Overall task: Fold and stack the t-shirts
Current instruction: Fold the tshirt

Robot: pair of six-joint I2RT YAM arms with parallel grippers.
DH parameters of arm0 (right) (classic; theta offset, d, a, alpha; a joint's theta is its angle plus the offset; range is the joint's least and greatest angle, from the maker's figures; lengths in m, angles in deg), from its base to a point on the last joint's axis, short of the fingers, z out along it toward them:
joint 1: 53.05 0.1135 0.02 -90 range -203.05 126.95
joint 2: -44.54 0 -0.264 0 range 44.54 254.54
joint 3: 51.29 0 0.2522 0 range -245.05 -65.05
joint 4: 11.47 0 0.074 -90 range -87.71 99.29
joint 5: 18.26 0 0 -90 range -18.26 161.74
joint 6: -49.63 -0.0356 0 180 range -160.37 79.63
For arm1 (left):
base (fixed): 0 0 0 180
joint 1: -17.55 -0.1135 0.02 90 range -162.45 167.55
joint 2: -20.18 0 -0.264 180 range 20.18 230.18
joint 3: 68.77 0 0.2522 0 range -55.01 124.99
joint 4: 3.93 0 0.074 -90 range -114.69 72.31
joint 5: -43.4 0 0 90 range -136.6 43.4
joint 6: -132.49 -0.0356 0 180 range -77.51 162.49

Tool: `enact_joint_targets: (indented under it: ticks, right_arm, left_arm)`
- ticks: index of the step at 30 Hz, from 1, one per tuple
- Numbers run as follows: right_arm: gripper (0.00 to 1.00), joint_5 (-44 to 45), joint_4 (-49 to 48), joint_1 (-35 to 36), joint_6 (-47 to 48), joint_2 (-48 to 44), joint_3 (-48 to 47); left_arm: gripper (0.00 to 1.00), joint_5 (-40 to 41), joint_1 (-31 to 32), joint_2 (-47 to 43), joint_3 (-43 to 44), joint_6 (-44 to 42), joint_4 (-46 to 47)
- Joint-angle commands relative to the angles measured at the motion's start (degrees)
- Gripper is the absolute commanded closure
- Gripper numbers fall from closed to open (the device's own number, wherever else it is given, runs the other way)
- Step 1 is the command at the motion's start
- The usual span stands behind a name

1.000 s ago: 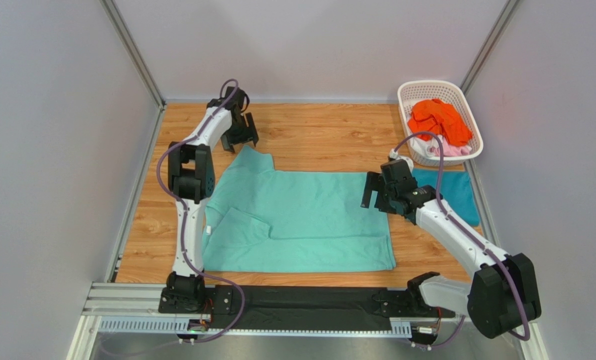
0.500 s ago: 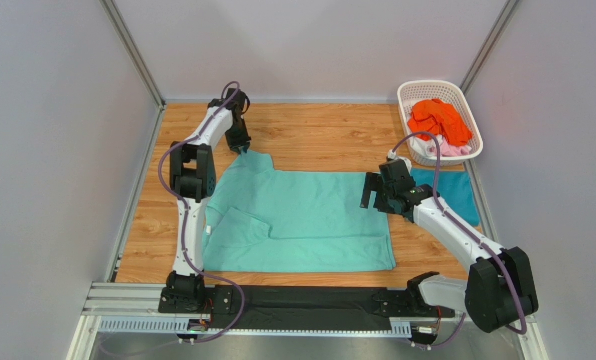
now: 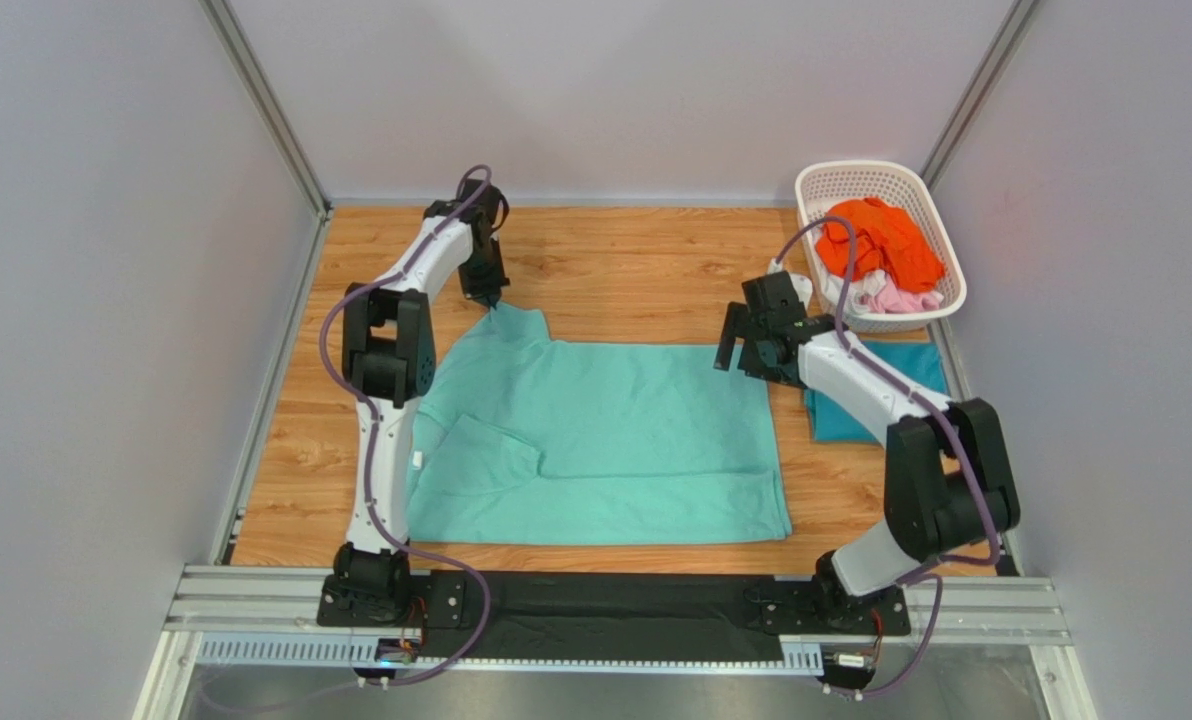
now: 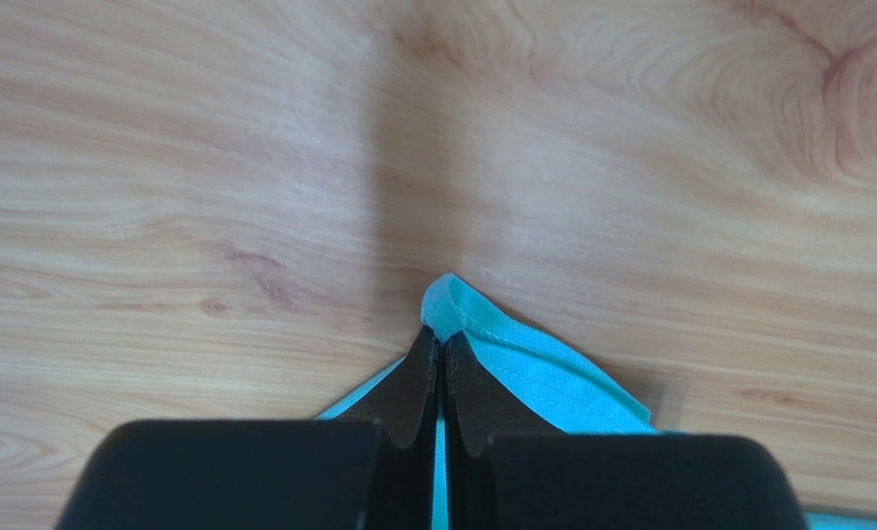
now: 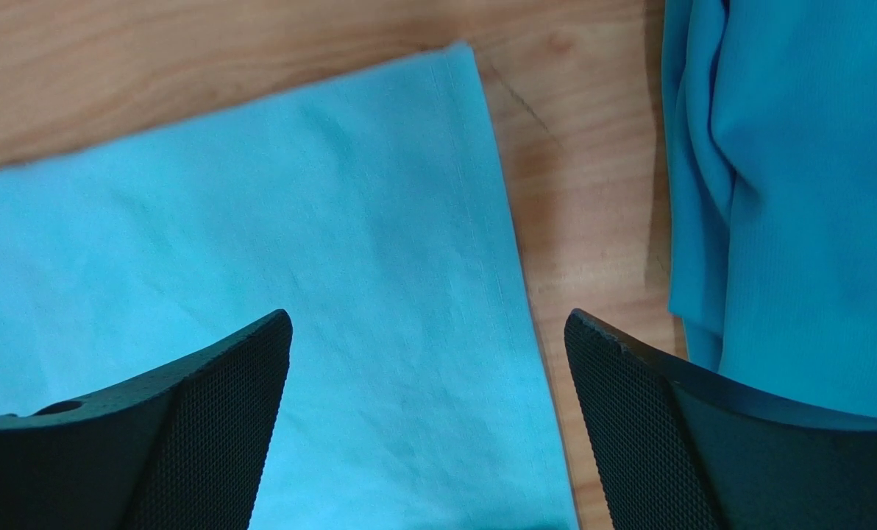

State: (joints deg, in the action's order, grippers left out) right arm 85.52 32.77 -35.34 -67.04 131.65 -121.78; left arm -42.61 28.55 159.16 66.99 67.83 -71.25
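One half-hidden mint t-shirt (image 3: 617,435) corner pinched by left pincer (image 4: 441,342); right pincer (image 5: 426,322) gapes empty.

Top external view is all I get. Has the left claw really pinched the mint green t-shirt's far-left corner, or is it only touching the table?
Observer: In the left wrist view the left claw is shut on a hemmed corner of the mint green cloth t-shirt, whose tip pokes out past the fingertips.
Operator: And the right claw?
Observer: Its wrist view shows the right claw open above the shirt near its far-right corner, the side hem running between its fingers, nothing gripped.
Operator: Anything nearby to snag?
Observer: A darker teal blue cloth t-shirt lies just to the right, parted from the mint one by a strip of bare wooden table.
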Motion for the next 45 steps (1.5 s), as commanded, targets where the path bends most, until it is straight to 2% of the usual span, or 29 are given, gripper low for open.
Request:
enact_joint_targets:
  ticks: [1,4,11,15,27,30,33,34,37,39,45]
  right_arm:
    - [0.06,5.2,-2.3,-0.5,-0.4,5.2,-7.6]
    - [0.07,8.4,-2.1,-1.4,-0.5,12.0,-13.5]
    - [0.09,7.1,-0.7,-4.4,-1.6,24.4,-23.7]
    - [0.17,4.9,0.8,-5.1,-2.1,29.2,-26.3]
    - [0.34,3.3,0.2,-5.1,-5.1,25.7,-19.5]
    - [0.43,2.8,-0.9,-5.1,-5.1,23.9,-17.4]
    - [0.65,2.2,-2.4,-5.1,-5.1,22.2,-15.9]
    - [0.80,1.6,-2.9,-5.1,-4.8,22.1,-15.4]
    - [0.95,1.1,-3.1,-5.0,-4.0,21.9,-16.1]
    - [1.00,1.1,-2.9,-4.8,-3.3,21.1,-16.1]
    - [1.00,1.6,-3.1,-3.0,-1.5,15.2,-12.9]
  left_arm:
    - [1.00,-1.5,0.6,-5.8,-3.9,-1.1,2.2]
    - [1.00,-1.5,0.7,-7.9,-6.9,-0.9,3.5]
    - [1.00,-1.4,0.7,-10.7,-12.2,-1.2,6.1]
    - [1.00,0.1,0.7,-12.1,-13.4,-1.0,6.8]
    - [1.00,0.0,0.7,-15.3,-17.2,0.2,8.1]
    - [1.00,0.1,0.7,-16.5,-18.9,0.5,9.0]
    - [1.00,-0.1,0.7,-18.0,-20.5,0.8,9.3]
    - [1.00,0.1,0.7,-18.6,-21.8,1.0,10.0]
    - [1.00,-0.6,0.8,-20.4,-23.9,1.3,11.3]
    - [1.00,-1.4,0.7,-21.6,-24.9,1.5,11.7]
    - [1.00,-1.5,1.1,-26.6,-31.0,2.7,13.9]
